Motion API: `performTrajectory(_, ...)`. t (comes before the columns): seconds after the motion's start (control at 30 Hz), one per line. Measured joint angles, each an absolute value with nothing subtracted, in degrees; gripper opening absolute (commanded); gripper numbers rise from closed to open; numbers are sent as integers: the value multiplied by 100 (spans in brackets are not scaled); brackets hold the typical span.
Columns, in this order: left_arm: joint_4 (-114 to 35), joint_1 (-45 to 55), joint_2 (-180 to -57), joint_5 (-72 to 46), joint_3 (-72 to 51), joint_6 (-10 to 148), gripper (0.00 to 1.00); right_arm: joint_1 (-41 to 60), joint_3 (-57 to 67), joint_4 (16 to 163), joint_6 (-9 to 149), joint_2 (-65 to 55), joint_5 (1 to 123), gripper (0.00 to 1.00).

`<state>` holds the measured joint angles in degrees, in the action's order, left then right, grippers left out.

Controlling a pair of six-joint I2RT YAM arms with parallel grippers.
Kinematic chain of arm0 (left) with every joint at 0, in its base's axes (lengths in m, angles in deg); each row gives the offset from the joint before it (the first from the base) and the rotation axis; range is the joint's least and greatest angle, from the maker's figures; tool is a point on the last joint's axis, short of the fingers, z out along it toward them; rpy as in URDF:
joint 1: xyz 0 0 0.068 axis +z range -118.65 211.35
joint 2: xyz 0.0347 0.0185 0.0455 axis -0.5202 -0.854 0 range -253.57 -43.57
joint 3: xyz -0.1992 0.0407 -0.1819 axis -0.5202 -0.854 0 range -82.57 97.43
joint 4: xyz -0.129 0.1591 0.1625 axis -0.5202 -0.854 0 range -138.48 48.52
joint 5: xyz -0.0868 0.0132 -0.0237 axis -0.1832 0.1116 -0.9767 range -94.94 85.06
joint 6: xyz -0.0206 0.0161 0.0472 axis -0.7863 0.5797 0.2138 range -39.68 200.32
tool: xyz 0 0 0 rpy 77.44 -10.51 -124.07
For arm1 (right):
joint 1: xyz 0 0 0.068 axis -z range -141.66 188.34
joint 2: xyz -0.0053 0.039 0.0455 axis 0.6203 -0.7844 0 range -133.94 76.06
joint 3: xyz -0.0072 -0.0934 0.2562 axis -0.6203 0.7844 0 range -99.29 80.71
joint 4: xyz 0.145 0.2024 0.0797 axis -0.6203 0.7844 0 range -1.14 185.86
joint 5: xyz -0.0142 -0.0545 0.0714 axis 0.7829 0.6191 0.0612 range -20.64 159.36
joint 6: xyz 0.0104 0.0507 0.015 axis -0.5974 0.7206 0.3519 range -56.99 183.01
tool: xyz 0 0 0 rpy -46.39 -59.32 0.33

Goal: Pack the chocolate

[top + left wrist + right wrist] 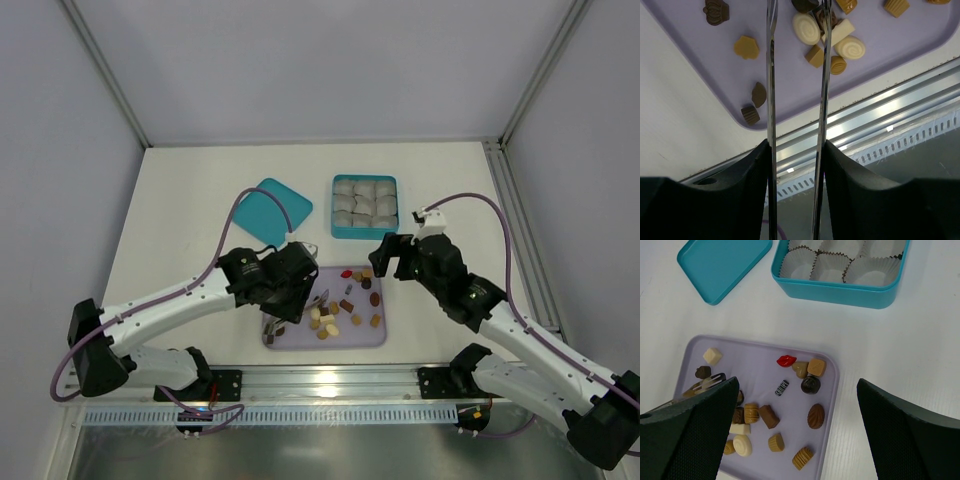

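While the left gripper is held part-open, a dark piece is seen between its blades, pinch unconfirmed; more chocolate is scattered beside on the purple tray. One piece should be centred before closing. The right gripper is wide, empty.

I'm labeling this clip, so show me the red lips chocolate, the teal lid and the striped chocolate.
red lips chocolate (786,360), right wrist view, its middle.
teal lid (722,265), right wrist view, its flat centre.
striped chocolate (782,387), right wrist view, its middle.
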<state>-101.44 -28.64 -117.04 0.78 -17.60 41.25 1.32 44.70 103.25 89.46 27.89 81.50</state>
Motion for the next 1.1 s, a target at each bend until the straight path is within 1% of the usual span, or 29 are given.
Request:
performTrajectory(0.4,-10081,-2897,-11820,76,-1864,4106,41,132,4538,10364,8946,2814,8165,100)
performTrajectory(0.57,-10068,-2908,-11863,76,-1864,4055,38,132,4555,10362,8946,2814,8163,100)
performTrajectory(0.73,-10009,-2908,-11909,78,-1867,4042,34,132,4564,10366,8949,2814,8163,100)
performTrajectory(0.97,-9994,-2912,-11981,80,-1867,4044,24,132,4564,10373,8944,2814,8165,100)
performTrajectory(1.1,-10002,-2919,-12040,100,-1814,4049,21,132,4564,10390,8942,2814,8165,100)
